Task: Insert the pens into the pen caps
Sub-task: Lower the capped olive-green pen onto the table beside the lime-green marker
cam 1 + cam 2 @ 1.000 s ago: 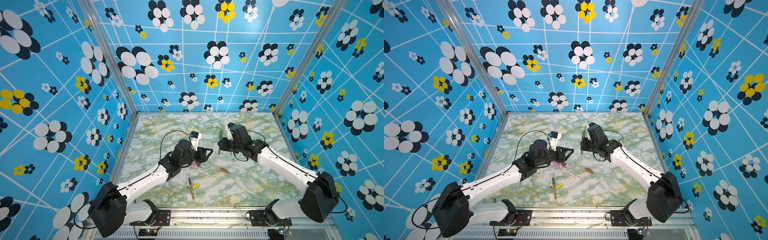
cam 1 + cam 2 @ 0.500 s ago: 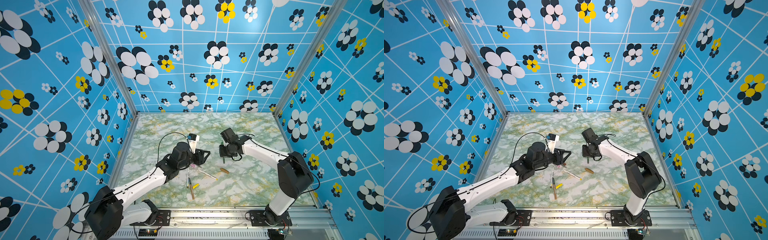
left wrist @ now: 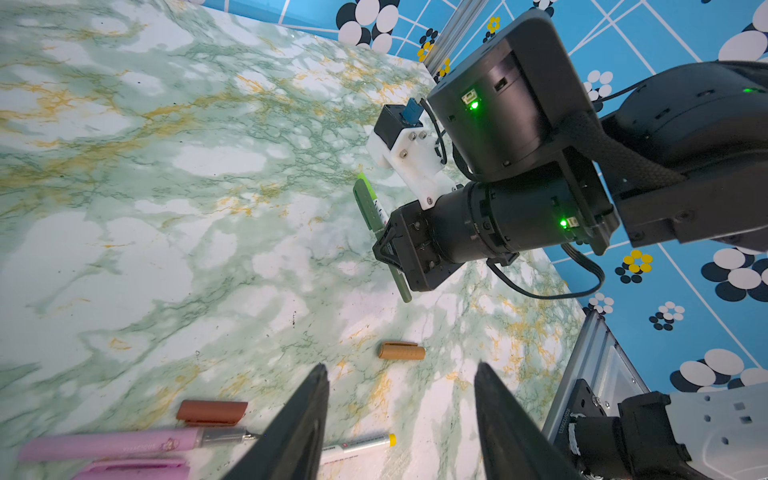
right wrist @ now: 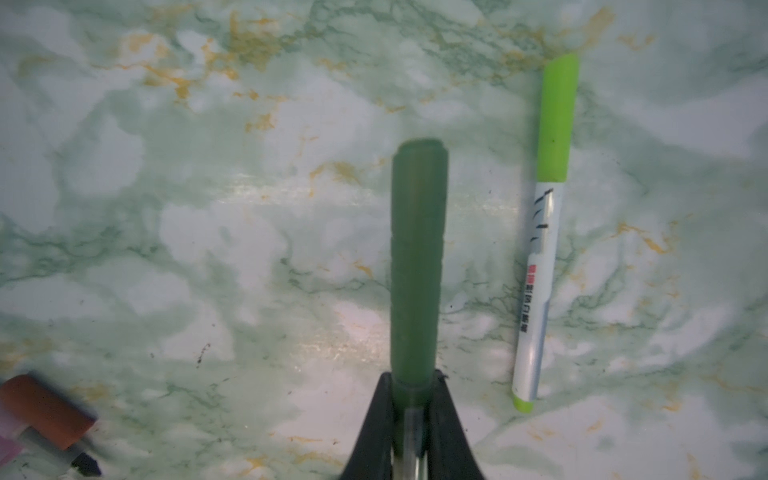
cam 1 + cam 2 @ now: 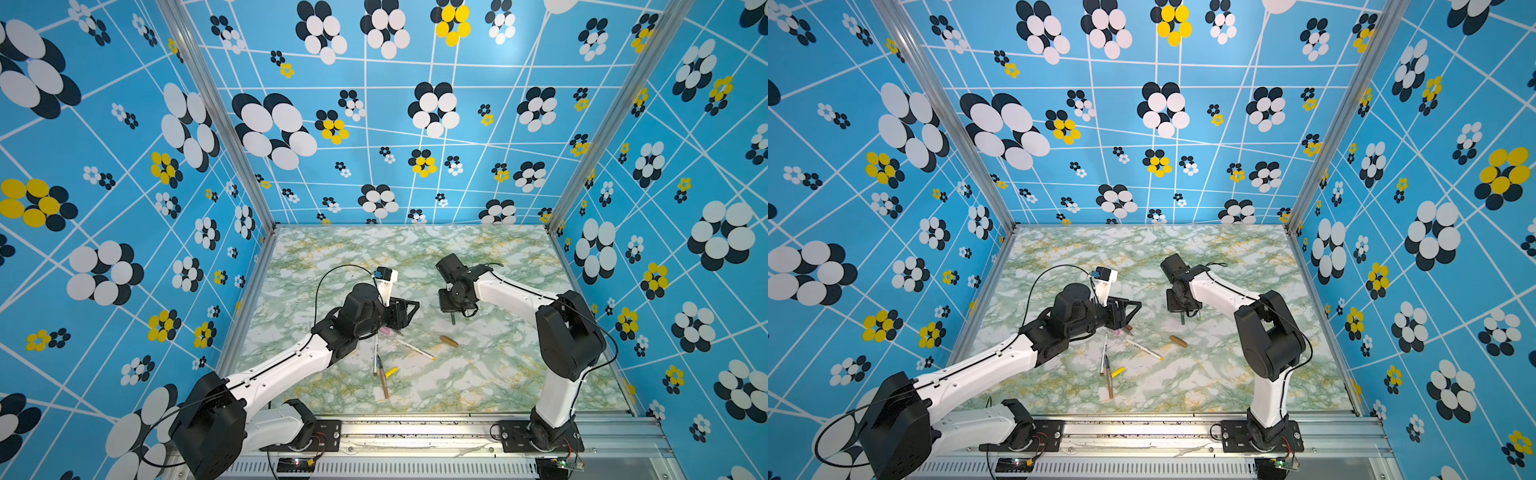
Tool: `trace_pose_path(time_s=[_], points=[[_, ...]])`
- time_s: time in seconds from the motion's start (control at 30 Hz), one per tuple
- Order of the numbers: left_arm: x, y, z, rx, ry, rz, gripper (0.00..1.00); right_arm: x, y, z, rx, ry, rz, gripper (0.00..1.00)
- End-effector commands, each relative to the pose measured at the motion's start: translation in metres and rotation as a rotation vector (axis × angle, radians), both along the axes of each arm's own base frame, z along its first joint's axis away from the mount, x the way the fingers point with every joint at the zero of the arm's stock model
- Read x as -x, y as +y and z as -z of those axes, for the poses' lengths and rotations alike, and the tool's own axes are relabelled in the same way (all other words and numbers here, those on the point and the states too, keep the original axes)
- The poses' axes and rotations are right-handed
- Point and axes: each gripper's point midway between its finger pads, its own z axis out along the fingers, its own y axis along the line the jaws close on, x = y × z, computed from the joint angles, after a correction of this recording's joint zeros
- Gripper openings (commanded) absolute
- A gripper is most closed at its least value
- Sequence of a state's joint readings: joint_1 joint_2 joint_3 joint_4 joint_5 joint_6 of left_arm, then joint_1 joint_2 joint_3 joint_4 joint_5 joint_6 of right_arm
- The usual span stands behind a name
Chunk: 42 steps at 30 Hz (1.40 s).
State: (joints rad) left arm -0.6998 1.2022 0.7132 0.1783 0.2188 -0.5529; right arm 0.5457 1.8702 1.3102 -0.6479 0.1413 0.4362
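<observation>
the right gripper (image 4: 411,382) is clamped on the dark green pen (image 4: 417,257), most of which shows beyond the fingers. in both top views this pair sits a little right of the frame's middle, low over the marble table (image 5: 498,374). the pen is held roughly in line with the light green pen (image 4: 544,232) lying just beside it, so it looks meant to be laid down alongside as a finished one. i cannot tell where its cap ends and its barrel starts

the left gripper (image 3: 400,368) stands half spread with nothing between its fingers. in a top view it hangs just left of centre above the loose pile, probably placed to choose the next piece

caps as holders: the light green cap (image 4: 557,120) has its white pen pushed in. the tan cap (image 5: 449,341) lies alone with no pen in it, lower right of centre. the brown cap (image 3: 212,412) is also without a pen, close to the pink pen (image 3: 112,445), whose tip is bare. the pink cap (image 3: 133,471) lies beside that pen, not on it. a yellow cap (image 5: 391,371) rests near the brown pen (image 5: 383,382) at lower centre
</observation>
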Motion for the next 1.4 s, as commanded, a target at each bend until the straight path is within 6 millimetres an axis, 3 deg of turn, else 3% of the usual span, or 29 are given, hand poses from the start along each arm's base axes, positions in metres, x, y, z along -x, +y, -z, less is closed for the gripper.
trace_pose_path(time_s=[0.0, 0.63, 1.37], points=[[-0.002, 0.005, 0.003, -0.021, 0.001, -0.010, 0.57, -0.004, -0.012, 0.006, 0.050, 0.014, 0.020, 0.05], [-0.006, 0.004, 0.003, -0.020, 0.010, -0.010, 0.58, -0.018, -0.020, 0.026, 0.093, 0.011, 0.028, 0.10], [-0.008, 0.007, -0.009, -0.006, 0.001, -0.012, 0.58, -0.021, -0.023, 0.032, 0.124, 0.013, 0.027, 0.22]])
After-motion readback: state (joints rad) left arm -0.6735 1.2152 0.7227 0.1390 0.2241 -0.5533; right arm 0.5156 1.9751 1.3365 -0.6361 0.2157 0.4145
